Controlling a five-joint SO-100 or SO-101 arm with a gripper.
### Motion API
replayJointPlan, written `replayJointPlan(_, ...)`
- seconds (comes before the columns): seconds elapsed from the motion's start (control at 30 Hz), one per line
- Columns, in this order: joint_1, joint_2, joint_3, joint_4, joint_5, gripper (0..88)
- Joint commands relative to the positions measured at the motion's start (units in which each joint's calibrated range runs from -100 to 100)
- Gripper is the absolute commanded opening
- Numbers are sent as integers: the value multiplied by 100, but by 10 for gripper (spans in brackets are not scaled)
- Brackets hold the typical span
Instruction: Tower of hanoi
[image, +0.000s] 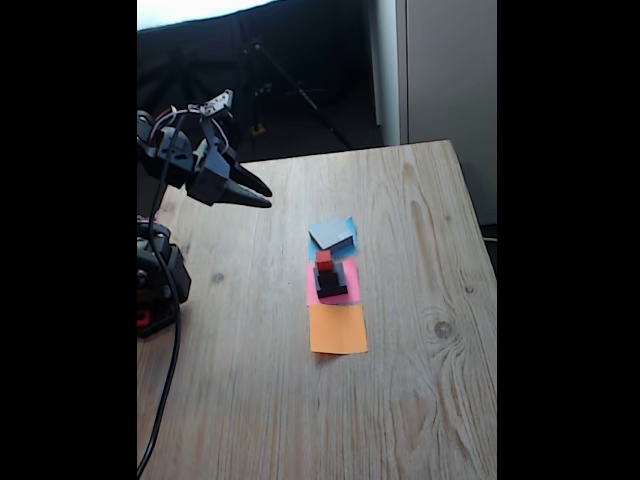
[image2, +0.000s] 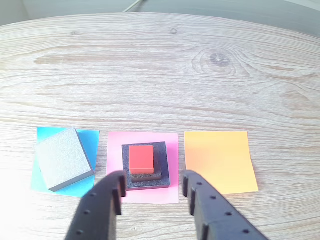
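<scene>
Your black two-finger gripper (image2: 152, 186) hung above light wooden table (image: 420, 380), fingers spread apart, holding nothing. In fixed view it sat high near table's far left corner (image: 255, 192). Three paper squares lay in row near table's middle. Big flat grey square block (image2: 62, 157) sat turned on blue paper square (image2: 92, 142). Middle-size black square block (image2: 162, 175) sat on pink paper square (image2: 172, 192), small black cube (image: 328, 279) on it, tiny red cube (image2: 141, 159) on top. Orange paper square (image2: 220, 160) lay beside pink one.
</scene>
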Motion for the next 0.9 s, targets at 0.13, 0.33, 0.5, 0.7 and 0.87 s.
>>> replayJointPlan(0.13,112,-134,1348,-1778,85,251)
replayJointPlan(0.33,295,55,2593,-3510,453,280)
replayJointPlan(0.5,479,350,4075,-5808,486,281)
replayJointPlan(0.7,580,948,4512,-6796,486,282)
replayJointPlan(0.87,538,1425,4848,-7775,486,282)
